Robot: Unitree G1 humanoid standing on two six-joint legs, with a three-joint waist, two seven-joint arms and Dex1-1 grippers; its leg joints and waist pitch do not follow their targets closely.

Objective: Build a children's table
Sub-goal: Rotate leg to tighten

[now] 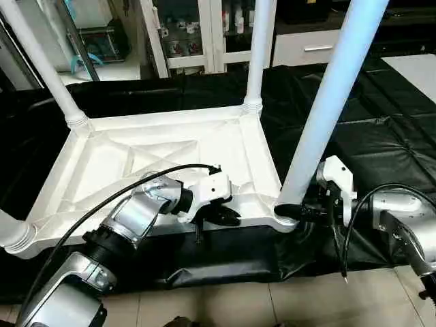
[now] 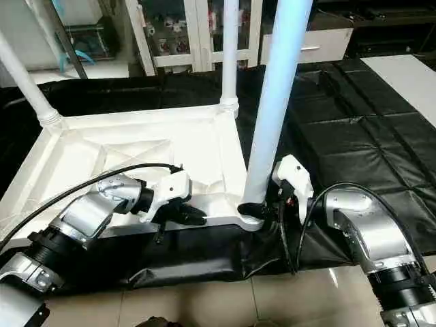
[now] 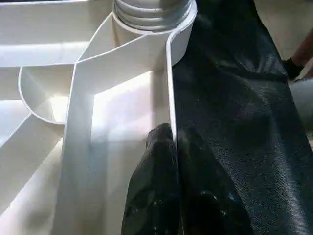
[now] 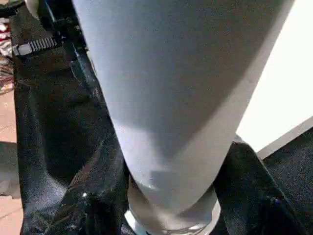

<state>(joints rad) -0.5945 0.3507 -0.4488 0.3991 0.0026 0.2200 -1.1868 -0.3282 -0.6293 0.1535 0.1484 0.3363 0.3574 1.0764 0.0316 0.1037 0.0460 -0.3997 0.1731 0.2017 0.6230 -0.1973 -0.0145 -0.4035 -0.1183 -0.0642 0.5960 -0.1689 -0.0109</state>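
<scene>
Your left tool [image 1: 228, 218] pinches the tabletop [image 1: 170, 153] rim, fingers closed; your right tool [image 1: 300, 212] clasps the leg [image 1: 327, 116] base.

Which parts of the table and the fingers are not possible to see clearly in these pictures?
- Tops of the legs: cut off by the upper edge in both eye views.
- Near left corner of the tabletop: cut off by the left edge in the left eye view.
- Near right socket: partly hidden by the right gripper, so how deep the leg sits is unclear.
</scene>
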